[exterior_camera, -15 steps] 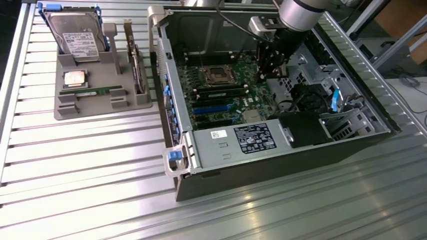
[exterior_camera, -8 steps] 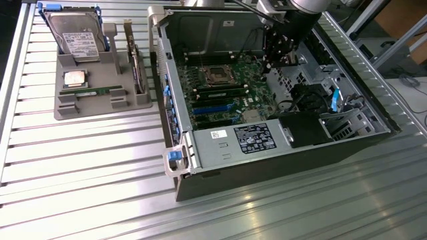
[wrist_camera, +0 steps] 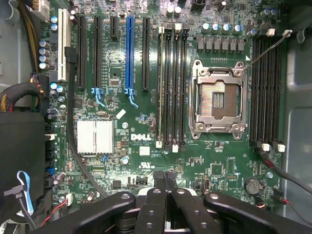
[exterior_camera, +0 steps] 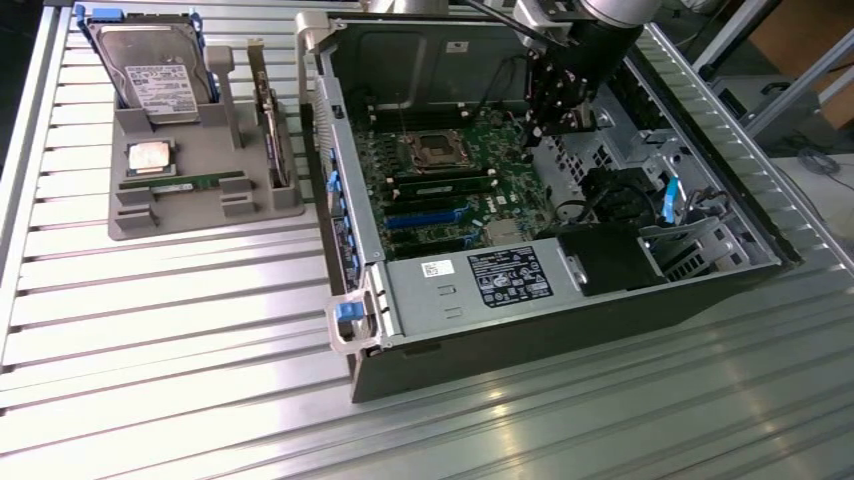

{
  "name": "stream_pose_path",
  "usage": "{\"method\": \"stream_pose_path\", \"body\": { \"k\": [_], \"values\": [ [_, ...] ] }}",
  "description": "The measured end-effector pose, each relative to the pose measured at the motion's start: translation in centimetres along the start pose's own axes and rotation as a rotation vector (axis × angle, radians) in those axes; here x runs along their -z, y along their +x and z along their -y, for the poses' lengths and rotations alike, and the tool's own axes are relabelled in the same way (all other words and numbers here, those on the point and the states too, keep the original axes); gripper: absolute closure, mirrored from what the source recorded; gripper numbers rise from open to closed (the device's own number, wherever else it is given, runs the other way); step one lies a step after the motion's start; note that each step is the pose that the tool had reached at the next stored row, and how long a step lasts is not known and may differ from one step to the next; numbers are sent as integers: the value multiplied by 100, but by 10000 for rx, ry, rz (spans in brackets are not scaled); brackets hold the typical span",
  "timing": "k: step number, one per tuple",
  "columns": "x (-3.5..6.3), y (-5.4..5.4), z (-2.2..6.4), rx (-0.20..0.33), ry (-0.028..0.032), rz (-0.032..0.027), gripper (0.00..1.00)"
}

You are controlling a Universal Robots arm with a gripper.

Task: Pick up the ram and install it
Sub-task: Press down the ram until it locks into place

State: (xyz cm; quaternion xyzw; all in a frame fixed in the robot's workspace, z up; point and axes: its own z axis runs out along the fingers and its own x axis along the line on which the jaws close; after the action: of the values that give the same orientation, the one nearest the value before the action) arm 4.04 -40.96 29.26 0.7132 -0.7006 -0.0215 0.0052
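1. Now we see the gripper [wrist_camera: 165,176] above the motherboard [wrist_camera: 146,151], inside the open computer case [exterior_camera: 534,330]; its fingers [wrist_camera: 171,187] are pressed together and hold nothing.
2. From the exterior view, the arm [exterior_camera: 587,60] comes down into the far part of the case, over the board.
3. We find the ram [exterior_camera: 183,183] outside the case, standing on its long edge in a slot of the grey holder [exterior_camera: 200,215] on the table [exterior_camera: 200,350], at the exterior view's left and well apart from the gripper.
4. On the same holder, a silver processor [exterior_camera: 148,156] lies just behind the ram, a hard drive [exterior_camera: 158,70] stands at the back, and an upright card [exterior_camera: 276,140] stands at the side nearest the case.
5. In the wrist view, the empty CPU socket [wrist_camera: 218,100] sits between two groups of black memory slots [wrist_camera: 173,83].
6. One stick [exterior_camera: 438,187] already sits in a slot beside the socket, as we see it in the exterior view.
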Motion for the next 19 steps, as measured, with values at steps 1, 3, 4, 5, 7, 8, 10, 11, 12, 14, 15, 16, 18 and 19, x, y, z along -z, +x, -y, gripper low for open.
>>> {"method": "stream_pose_path", "body": {
  "k": [1, 3, 4, 5, 7, 8, 10, 11, 12, 14, 15, 16, 18, 19],
  "values": [
    [0, 0, 0, 0, 0, 0, 89],
    [0, 0, 0, 0, 0, 0, 89],
    [0, 0, 0, -1, 0, -1, 89],
    [0, 0, 0, 0, -1, -1, 89],
    [0, 0, 0, -65, 1, 3, 89],
    [0, 0, 0, -110, 3, 4, 89],
    [0, 0, 0, -359, 8, 12, 89],
    [0, 0, 0, -562, 13, 21, 89],
    [0, 0, 0, -772, 18, 27, 89],
    [0, 0, 0, -1090, 25, 38, 89],
    [0, 0, 0, -1269, 30, 45, 89],
    [0, 0, 0, -1408, 33, 50, 89],
    [0, 0, 0, -1722, 40, 61, 89],
    [-1, 0, 0, -1817, 42, 65, 89]
  ]
}}
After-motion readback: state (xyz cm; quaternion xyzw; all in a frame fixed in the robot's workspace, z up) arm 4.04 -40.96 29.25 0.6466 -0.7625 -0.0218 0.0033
